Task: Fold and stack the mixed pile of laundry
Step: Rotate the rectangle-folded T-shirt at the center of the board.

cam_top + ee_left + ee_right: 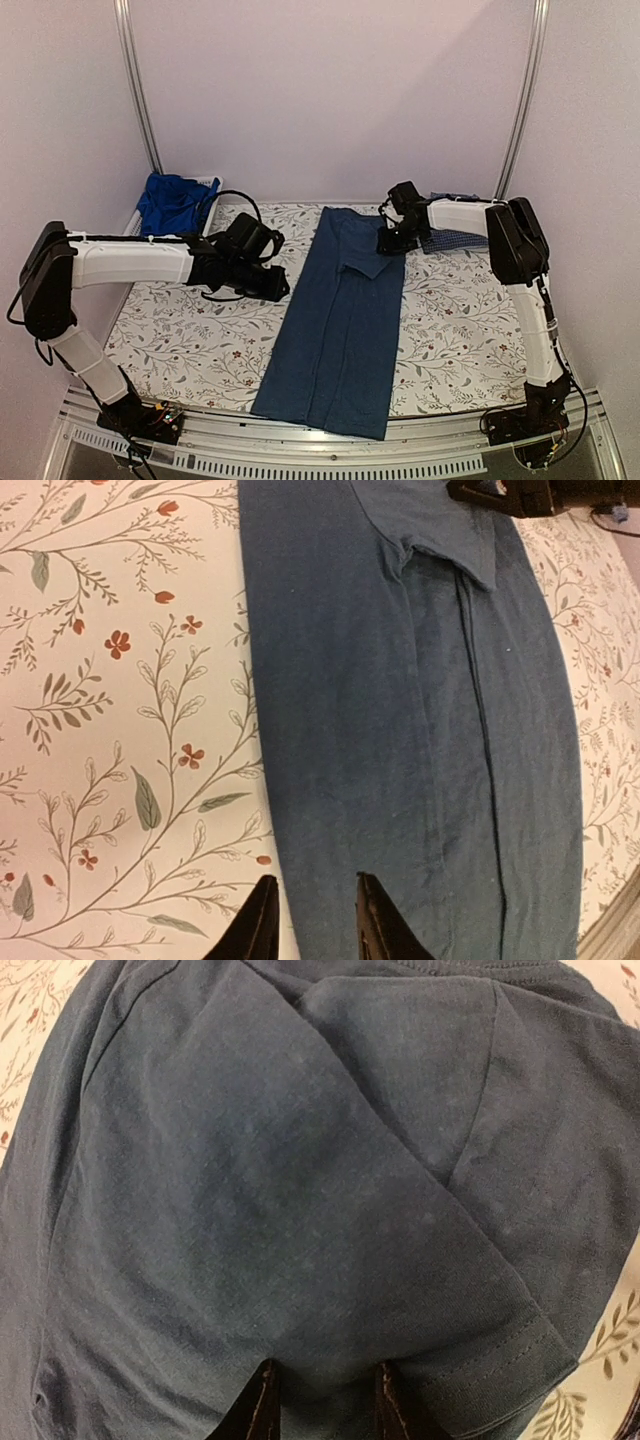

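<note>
A dark navy T-shirt [340, 320] lies folded into a long strip down the middle of the table, one sleeve folded in near its far end. My left gripper [283, 287] hangs over the strip's left edge. In the left wrist view it [315, 900] is open, and the edge of the flat T-shirt [400, 730] runs between its fingers. My right gripper [388, 243] is at the far right corner by the sleeve. Seen from the right wrist, it [325, 1390] is partly closed, its fingers pressed into the T-shirt [300, 1160], and cloth humps up between them.
A bright royal-blue garment [172, 203] fills a white mesh basket [212, 183] at the back left. A blue checked shirt [450, 241] lies at the back right behind my right arm. The table [180, 330] has a floral cover, and walls close in on both sides.
</note>
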{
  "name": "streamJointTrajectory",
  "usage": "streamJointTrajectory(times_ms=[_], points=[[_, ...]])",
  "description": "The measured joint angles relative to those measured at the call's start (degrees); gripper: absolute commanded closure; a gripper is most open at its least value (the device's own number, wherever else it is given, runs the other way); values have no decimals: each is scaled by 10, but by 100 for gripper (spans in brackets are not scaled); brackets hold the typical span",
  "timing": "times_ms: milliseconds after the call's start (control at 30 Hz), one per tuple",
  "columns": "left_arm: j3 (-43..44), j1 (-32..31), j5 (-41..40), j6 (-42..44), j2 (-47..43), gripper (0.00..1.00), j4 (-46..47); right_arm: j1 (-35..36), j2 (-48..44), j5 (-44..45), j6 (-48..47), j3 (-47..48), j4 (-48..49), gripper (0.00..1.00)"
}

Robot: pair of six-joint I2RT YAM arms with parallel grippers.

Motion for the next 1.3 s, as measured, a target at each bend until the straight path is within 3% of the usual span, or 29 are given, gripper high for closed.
streamJointTrajectory(times_ms=[300,500,667,733,833,1133,1300], points=[[-14,76,17,5,4,72,31,-28,102,6,-22,162,-12,69],[-16,104,28,17,17,65,58,-47,144,5,-33,233,-14,56],[-22,105,41,22,14,48,82,-58,141,5,-40,237,-22,41],[-37,105,48,23,3,42,93,-59,116,0,-38,202,-22,35],[-67,105,65,25,-31,39,100,-61,31,-23,-32,96,-19,35],[-143,93,129,-8,-116,51,127,-30,-353,-94,44,-247,43,38],[-211,24,147,-51,-132,53,129,34,-484,-97,100,-389,56,40]])
